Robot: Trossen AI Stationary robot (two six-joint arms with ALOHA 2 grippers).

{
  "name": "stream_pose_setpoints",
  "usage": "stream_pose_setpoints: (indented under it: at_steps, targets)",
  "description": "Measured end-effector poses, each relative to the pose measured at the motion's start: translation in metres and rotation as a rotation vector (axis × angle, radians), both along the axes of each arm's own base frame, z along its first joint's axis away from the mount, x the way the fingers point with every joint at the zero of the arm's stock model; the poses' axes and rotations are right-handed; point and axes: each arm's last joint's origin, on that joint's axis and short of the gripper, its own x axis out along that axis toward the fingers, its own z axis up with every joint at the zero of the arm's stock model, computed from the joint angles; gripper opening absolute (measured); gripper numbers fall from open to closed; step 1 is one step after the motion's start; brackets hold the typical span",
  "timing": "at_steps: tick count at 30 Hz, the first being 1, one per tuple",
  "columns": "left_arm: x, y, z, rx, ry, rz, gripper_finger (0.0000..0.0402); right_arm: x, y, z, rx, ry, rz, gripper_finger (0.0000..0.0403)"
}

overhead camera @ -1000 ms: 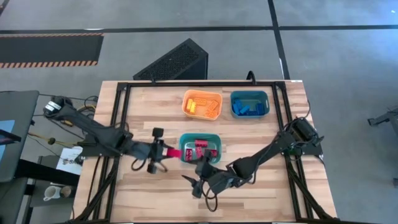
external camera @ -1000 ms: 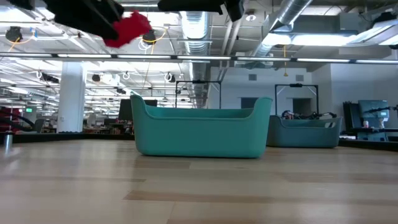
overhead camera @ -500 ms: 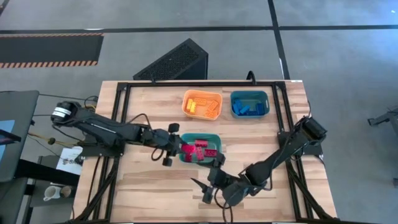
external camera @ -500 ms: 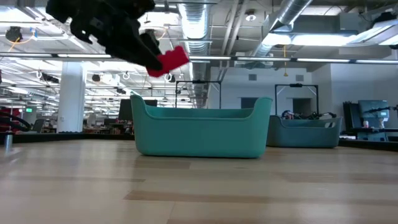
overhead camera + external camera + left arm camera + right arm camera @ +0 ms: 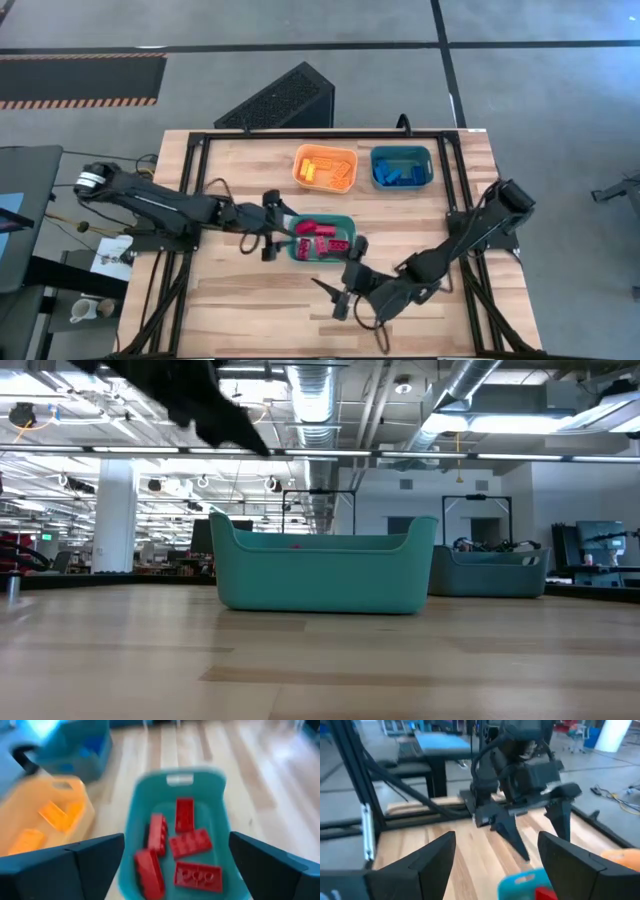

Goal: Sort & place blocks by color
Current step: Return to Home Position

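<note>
In the high view the left gripper (image 5: 280,225) hangs just left of the teal bin (image 5: 335,217) at the centre of the table (image 5: 230,300). Its claw is spread wide and holds nothing; in its wrist view the two dark fingers (image 5: 75,865) sit far apart at the lower corners. Between them five red blocks (image 5: 192,842) lie on the bin's floor, blurred, but with studs still visible on some. At upper centre of the high view the orange bin (image 5: 325,149) holds yellow blocks (image 5: 322,170) and the blue bin (image 5: 402,149) just right of it holds blue blocks (image 5: 400,176); neither heap can be counted. The right gripper (image 5: 330,298) hovers over bare wood at lower centre, below the teal bin, its claw also wide and empty. In the low view only a dark piece of arm shows, cut off at the upper left edge. The teal wall hides the red blocks but for a speck at the rim, and the blue bin at the right is covered only at its left edge
</note>
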Motion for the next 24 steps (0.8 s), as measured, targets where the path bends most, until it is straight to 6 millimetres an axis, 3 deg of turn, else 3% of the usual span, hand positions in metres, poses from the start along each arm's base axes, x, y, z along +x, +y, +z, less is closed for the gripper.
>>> stream_pose_setpoints:
  at_steps: [5,11,16,24]
  targets:
    - [-0.037,-0.001,0.05,-0.018,-0.199,0.02,0.0298,-0.018,-0.011,0.04,0.0,-0.08,0.049,0.0296]
    - [-0.086,-0.001,0.075,-0.002,-0.382,-0.009,0.0212,-0.029,-0.026,0.062,-0.062,-0.068,0.18,0.0264]
    - [-0.122,0.007,0.066,0.005,-0.415,0.018,0.0136,-0.042,-0.06,0.054,-0.037,-0.013,0.111,0.021]
    - [-0.156,0.019,0.027,-0.027,-0.468,0.041,0.0032,-0.093,-0.121,0.006,0.067,-0.012,0.022,0.0097]
